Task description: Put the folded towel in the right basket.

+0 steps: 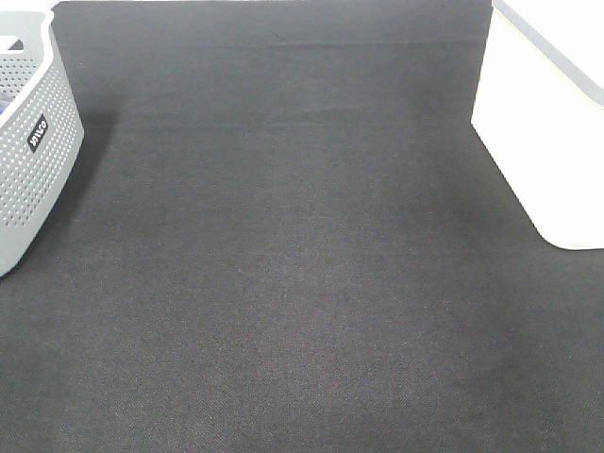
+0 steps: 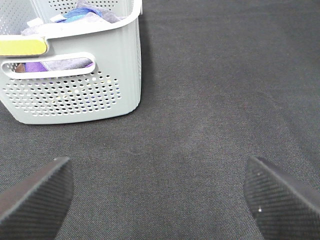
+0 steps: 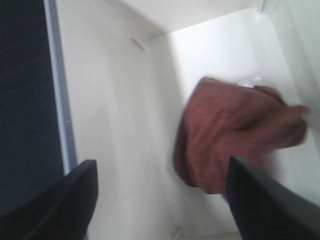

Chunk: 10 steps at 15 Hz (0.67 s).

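The folded towel [image 3: 235,132] is reddish brown and lies on the floor of the white right basket [image 3: 125,125], shown in the right wrist view. My right gripper [image 3: 160,200] is open above the basket's inside, apart from the towel. The white basket [image 1: 547,123] stands at the right edge of the exterior high view; the towel does not show there. My left gripper [image 2: 160,197] is open and empty over the dark mat, near the grey left basket [image 2: 75,95]. Neither gripper shows in the exterior high view.
A grey perforated basket [image 1: 28,142] with coloured cloths [image 2: 80,15] inside stands at the left. A dark fabric mat [image 1: 302,283] covers the table between the two baskets.
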Available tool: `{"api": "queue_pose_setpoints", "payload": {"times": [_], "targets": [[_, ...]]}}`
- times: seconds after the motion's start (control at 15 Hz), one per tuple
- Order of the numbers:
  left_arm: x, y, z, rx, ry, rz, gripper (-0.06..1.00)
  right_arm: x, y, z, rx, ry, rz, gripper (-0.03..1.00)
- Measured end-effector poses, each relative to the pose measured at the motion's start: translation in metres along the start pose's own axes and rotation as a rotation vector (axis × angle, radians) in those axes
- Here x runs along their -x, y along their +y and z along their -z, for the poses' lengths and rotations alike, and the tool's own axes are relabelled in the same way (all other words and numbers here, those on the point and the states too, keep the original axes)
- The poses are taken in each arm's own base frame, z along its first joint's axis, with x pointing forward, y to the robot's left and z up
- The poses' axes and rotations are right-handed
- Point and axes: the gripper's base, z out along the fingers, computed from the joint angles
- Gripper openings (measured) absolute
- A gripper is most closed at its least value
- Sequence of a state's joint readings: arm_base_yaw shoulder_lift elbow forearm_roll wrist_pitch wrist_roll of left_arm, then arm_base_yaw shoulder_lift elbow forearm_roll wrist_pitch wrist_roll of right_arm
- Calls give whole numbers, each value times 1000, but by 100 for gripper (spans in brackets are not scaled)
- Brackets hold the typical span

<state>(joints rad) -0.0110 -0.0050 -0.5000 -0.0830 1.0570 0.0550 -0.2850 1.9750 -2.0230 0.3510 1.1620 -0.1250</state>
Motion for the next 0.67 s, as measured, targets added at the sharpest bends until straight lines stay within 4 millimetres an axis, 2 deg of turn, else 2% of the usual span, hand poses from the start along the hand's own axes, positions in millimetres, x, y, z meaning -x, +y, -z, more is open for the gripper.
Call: {"api": "queue_pose_setpoints", "payload": {"times": [0.13, 0.4, 0.53, 0.67], "targets": [[0, 0, 0, 0, 0, 0, 87, -2, 12, 16, 81, 3, -21, 72], [0, 0, 0, 0, 0, 0, 87, -1, 34, 50, 201, -70, -9, 72], [0, 0, 0, 0, 0, 0, 87, -2, 44, 61, 222, -91, 16, 72], [0, 0, 0, 0, 0, 0, 87, -7, 65, 64, 197, -85, 97, 72]]}}
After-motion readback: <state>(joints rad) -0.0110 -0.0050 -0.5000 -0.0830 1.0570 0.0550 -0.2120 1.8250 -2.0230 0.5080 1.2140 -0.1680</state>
